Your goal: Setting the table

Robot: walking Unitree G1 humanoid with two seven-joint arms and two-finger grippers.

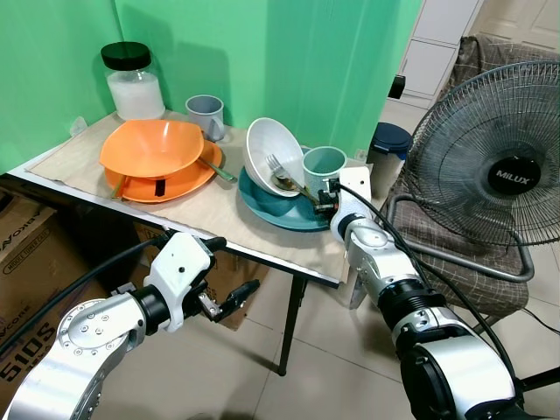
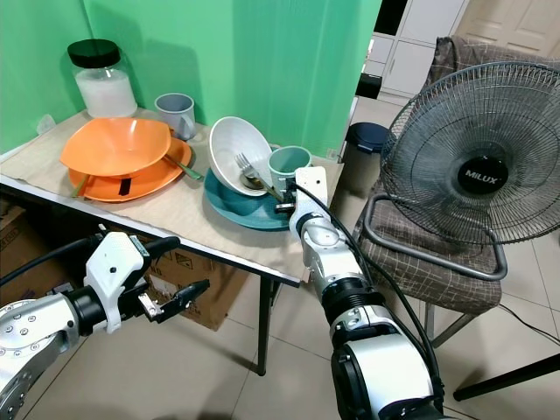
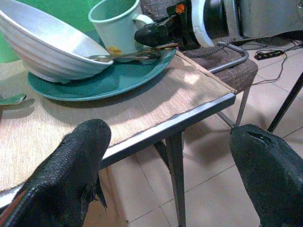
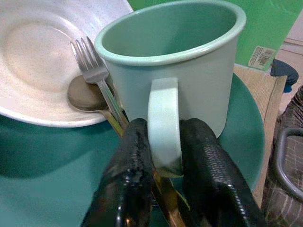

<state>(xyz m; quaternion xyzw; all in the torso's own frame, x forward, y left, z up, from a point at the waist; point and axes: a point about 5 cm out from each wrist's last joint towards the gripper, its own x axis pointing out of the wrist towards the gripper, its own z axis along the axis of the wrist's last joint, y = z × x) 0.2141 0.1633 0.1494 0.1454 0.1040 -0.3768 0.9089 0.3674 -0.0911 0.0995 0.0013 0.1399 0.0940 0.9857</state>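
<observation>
A mint green mug (image 1: 323,166) stands on a teal plate (image 1: 282,213) near the table's right end. A white bowl (image 1: 273,151) leans on the same plate, with a fork (image 4: 97,75) and a spoon (image 4: 84,94) resting in it. My right gripper (image 4: 164,163) is shut on the mug's handle, one black finger (image 4: 135,161) on each side. An orange bowl (image 1: 153,144) sits on an orange plate (image 1: 179,182) further left. My left gripper (image 1: 231,268) hangs open in front of the table's front edge, holding nothing.
A grey mug (image 1: 206,114) and a black-lidded jar (image 1: 133,82) stand at the back of the table (image 1: 210,214). A large fan (image 1: 499,175) rests on a chair to the right. Cardboard boxes (image 1: 31,254) sit under the table's left side.
</observation>
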